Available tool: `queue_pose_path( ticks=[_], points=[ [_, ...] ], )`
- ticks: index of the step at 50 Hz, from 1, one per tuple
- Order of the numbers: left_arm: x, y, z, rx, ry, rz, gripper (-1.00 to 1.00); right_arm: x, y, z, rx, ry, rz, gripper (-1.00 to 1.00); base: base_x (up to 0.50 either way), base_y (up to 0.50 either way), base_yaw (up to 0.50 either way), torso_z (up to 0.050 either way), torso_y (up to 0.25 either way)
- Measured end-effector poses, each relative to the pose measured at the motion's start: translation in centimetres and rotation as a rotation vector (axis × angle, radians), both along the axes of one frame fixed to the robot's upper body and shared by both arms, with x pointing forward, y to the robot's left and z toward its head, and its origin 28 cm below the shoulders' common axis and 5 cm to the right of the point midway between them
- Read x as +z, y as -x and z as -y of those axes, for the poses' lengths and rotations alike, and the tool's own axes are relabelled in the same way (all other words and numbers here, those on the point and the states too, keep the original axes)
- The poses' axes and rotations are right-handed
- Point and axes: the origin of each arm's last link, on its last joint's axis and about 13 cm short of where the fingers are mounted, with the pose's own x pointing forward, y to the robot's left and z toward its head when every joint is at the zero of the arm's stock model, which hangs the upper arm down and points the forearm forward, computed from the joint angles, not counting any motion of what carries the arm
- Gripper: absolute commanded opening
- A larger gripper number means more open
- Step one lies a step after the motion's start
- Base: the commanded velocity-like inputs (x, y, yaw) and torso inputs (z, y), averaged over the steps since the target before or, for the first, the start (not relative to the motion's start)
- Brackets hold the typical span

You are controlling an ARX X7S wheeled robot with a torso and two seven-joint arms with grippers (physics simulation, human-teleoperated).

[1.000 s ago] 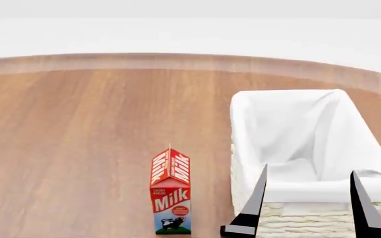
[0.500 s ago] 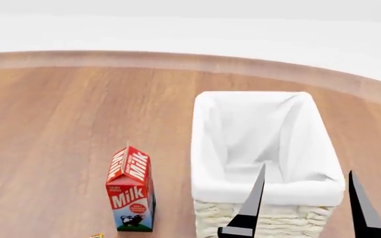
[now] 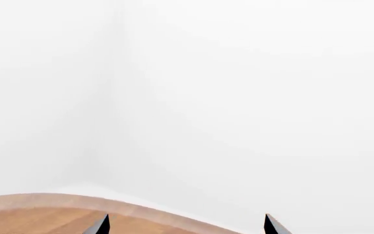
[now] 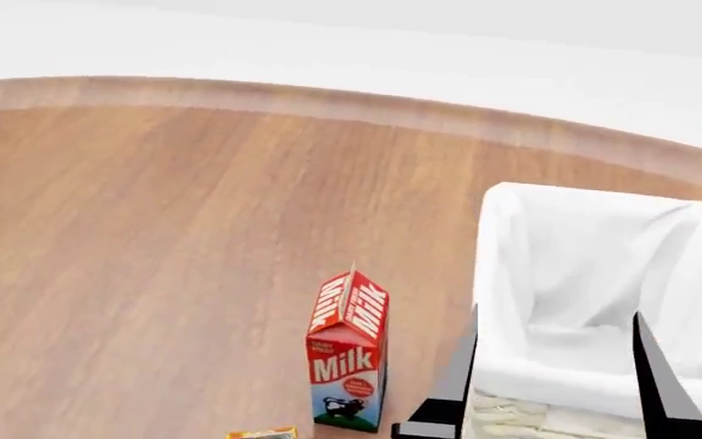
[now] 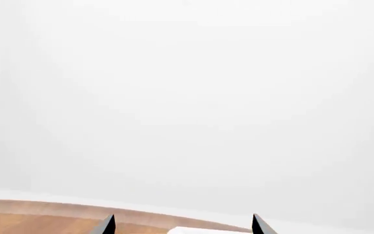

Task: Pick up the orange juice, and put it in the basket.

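Two cartons could be confused here: the red-and-white milk carton (image 4: 347, 352) stands upright on the wooden table (image 4: 143, 229), just beside the basket (image 4: 595, 265) on its open-table side, while only a yellow-orange sliver of what is probably the orange juice (image 4: 262, 433) peeks in nearer the robot than the milk. The right gripper (image 4: 552, 366) hangs in front of the basket, jaws spread wide and holding nothing; the left gripper (image 3: 185, 225) is likewise parted and empty. With the juice barely in view, a blind reach risks toppling the milk or grabbing it instead.
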Motion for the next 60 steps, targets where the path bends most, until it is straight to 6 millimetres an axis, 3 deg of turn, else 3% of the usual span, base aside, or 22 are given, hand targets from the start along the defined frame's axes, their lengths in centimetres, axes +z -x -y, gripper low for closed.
queue_pose_path(
  ticks=[43, 60],
  points=[
    [0.22, 0.32, 0.02, -0.057, 0.008, 0.009, 1.0, 0.14, -0.01, -0.21, 0.045, -0.018, -0.003, 1.0, 0.0, 0.0, 0.03, 0.046, 0.0],
    [0.35, 0.49, 0.17, -0.067, -0.016, 0.018, 1.0, 0.29, 0.05, -0.23, 0.046, -0.012, -0.001, 1.0, 0.0, 0.0, 0.0, 0.044, -0.164]
  ],
)
